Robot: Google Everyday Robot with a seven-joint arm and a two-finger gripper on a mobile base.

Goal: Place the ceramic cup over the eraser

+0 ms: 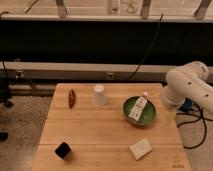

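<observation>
A white ceramic cup (pixel 99 94) stands upside down on the far middle of the wooden table (pixel 100 132). A pale rectangular eraser (pixel 141 148) lies near the table's front right. My white arm (pixel 189 86) comes in from the right. My gripper (pixel 168 113) hangs down at the table's right edge, just right of the green bowl. It is well to the right of the cup and behind the eraser, touching neither.
A green bowl (pixel 140 111) holds a white bottle (pixel 138 107) lying across it. A reddish-brown object (pixel 72 98) lies at the far left. A black cup-like object (pixel 63 149) stands at the front left. Cables (pixel 197 125) hang off to the right.
</observation>
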